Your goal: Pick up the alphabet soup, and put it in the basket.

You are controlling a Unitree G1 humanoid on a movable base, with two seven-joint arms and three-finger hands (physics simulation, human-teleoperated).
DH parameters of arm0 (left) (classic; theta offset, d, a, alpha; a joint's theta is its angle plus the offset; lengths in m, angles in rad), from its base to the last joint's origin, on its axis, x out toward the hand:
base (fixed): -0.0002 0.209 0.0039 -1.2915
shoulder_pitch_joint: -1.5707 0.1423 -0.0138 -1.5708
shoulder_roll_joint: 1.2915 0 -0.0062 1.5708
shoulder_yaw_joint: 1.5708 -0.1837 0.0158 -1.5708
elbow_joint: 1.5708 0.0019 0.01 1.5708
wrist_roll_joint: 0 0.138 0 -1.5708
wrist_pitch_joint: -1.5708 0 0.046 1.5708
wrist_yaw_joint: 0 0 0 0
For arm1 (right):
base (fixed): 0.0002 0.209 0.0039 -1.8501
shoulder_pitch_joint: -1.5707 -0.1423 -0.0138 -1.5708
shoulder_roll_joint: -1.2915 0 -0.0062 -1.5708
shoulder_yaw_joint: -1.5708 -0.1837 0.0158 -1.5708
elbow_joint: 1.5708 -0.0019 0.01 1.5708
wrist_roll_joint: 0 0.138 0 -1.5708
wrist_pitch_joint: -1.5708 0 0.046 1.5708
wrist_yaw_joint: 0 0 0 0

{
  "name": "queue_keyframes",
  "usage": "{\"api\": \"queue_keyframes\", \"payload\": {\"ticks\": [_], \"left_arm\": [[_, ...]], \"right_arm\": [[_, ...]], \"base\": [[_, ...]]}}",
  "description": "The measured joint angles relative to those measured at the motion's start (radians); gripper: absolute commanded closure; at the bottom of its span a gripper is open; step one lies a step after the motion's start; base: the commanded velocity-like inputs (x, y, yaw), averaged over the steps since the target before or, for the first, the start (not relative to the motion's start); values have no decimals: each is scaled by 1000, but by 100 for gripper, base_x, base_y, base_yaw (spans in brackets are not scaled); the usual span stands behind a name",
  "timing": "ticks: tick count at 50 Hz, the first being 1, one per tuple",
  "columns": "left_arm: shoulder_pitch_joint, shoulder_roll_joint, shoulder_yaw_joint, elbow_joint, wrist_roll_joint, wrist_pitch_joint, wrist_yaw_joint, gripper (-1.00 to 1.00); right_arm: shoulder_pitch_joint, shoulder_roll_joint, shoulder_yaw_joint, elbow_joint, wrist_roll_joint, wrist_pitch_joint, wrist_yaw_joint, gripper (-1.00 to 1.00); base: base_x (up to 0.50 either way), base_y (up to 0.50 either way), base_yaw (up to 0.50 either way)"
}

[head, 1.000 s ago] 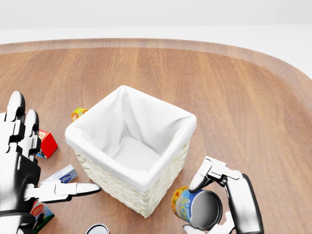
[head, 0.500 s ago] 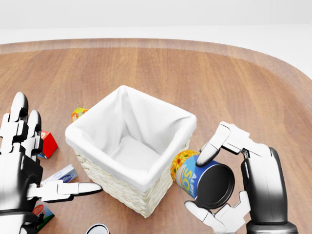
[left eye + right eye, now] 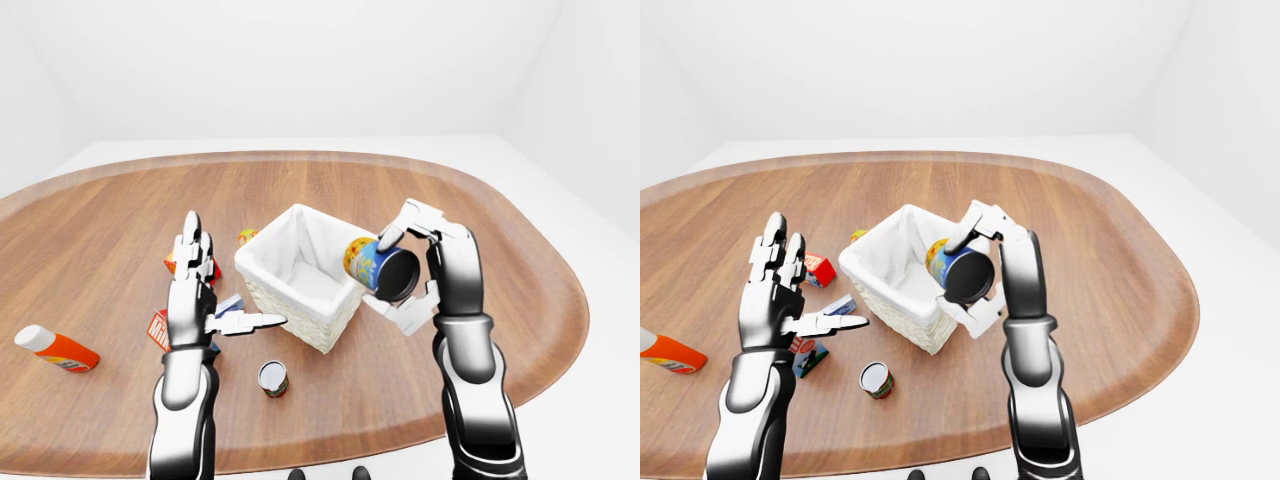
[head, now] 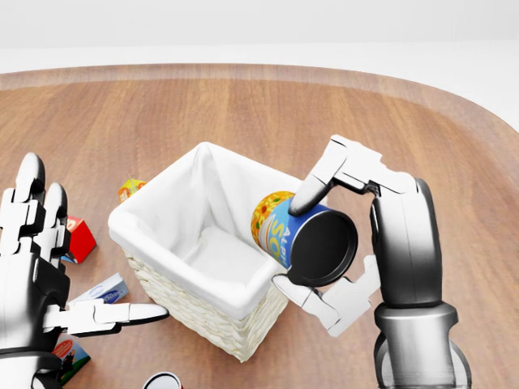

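Observation:
The alphabet soup can [image 4: 285,229], blue and yellow with a dark end turned toward me, is tipped on its side in the air. It hangs over the right rim of the white-lined wicker basket [image 4: 191,311] in the head view. My right hand [image 4: 298,246] is shut on the can, with fingers over its top and the thumb under it. My left hand [image 4: 84,258] stands open at the left of the basket, fingers spread upward and thumb pointing at the wicker wall, holding nothing. The basket's inside shows only white cloth.
A red box [image 4: 79,237], a small orange packet [image 4: 130,189], a blue-white carton [image 4: 103,291] and another box [image 4: 70,356] lie left of the basket. A small can [image 3: 272,378] stands below it. A ketchup bottle [image 3: 57,349] lies far left on the wooden table [image 4: 389,130].
My right hand has lifted the soup can from table height beside the basket up and leftward to over its right rim. The left hand has barely moved.

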Motion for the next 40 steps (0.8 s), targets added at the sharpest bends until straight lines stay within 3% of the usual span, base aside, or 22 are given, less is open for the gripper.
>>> {"api": "queue_keyframes", "payload": {"ticks": [24, 29, 40], "left_arm": [[2, 0, 2, -10, -5, 5, -4, -100], [1, 1, 5, -8, -7, 6, -5, -100], [-3, 2, 9, -1, -13, 4, -5, -100]], "right_arm": [[-232, 25, -18, 316, -40, -1, -58, 100], [-291, 27, -27, 430, -46, -15, -83, 100], [-412, 28, -44, 689, -52, -80, -138, 100]], "base": [[0, 0, 0], [0, 0, 0], [0, 0, 0]]}}
